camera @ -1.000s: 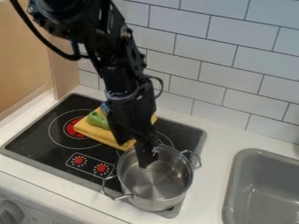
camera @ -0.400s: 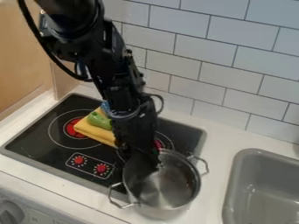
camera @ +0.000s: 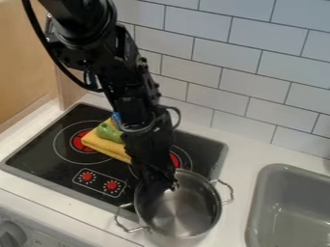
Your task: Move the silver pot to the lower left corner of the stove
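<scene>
White tiles (camera: 258, 60) back our counter (camera: 245, 144), where we see the black stove (camera: 38, 157) and, to the right, a grey sink (camera: 256, 190). We find the silver pot (camera: 184, 214) at the stove's lower right corner, its opening mostly below and right of the pincer (camera: 163, 189), which hangs at the pot's upper left rim; we cannot tell whether it is apart or clamped. A yellow cloth (camera: 103, 145) bears a green object (camera: 109, 133).

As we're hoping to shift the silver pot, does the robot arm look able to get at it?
Probably yes: the arm hangs down at the pot, by its upper-left rim in view, with no lid in the way.
</scene>
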Tool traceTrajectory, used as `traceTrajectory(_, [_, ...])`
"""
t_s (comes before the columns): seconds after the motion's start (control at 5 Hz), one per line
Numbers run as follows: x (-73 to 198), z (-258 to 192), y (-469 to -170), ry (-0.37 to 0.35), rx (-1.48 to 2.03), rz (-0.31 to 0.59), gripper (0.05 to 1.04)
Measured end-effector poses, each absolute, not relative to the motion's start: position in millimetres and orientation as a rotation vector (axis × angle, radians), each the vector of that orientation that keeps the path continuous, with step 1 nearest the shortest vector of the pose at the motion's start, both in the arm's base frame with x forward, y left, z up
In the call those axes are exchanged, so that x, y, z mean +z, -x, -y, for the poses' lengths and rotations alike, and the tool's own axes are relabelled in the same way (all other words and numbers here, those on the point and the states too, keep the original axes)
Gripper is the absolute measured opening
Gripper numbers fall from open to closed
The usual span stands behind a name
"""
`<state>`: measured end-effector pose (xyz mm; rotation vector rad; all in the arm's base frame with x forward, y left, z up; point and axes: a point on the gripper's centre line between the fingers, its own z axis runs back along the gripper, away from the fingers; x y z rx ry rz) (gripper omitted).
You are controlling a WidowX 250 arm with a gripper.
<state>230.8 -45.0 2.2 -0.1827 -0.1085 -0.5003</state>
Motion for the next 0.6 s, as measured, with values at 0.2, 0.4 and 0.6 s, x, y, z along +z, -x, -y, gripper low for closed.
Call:
traceTrajectory(0.2, [2.2,45.0,-230.4,0.177,-0.500,0.103,0.064])
traceTrajectory(0.4, [7.2,42.0,-230.3,0.158,-0.519,0.096,0.064])
traceTrajectory(0.6, [19.6,35.6,-235.5,0.138,-0.518,0.121,0.064])
